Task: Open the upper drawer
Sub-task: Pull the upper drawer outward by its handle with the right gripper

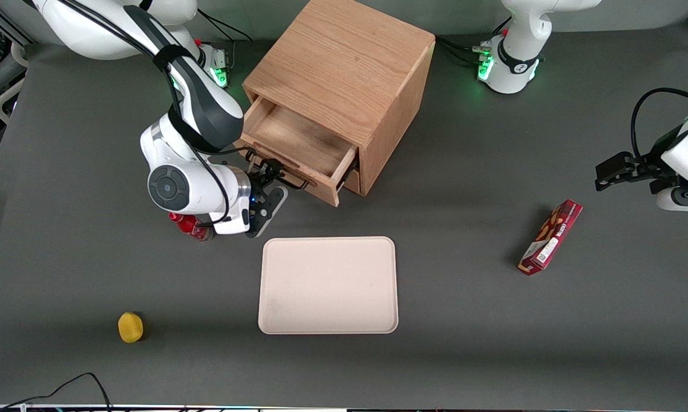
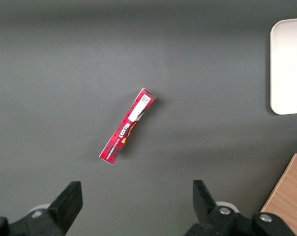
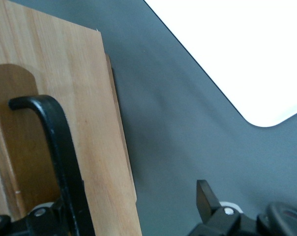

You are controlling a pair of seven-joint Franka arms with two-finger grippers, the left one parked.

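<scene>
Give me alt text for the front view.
The upper drawer of an oak cabinet stands pulled open, with the gripper at its black handle. Nearer the camera lies a pale tray.

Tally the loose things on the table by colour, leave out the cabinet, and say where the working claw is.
Red: 2, the red rectangular cardboard snack box and a red object half hidden under the arm.
Yellow: 1, the small round yellow fruit.
Beige: 1, the flat rectangular beige plastic tray.
Total: 4.
The claw is at the black bar handle of the pulled-out light oak upper drawer.
</scene>
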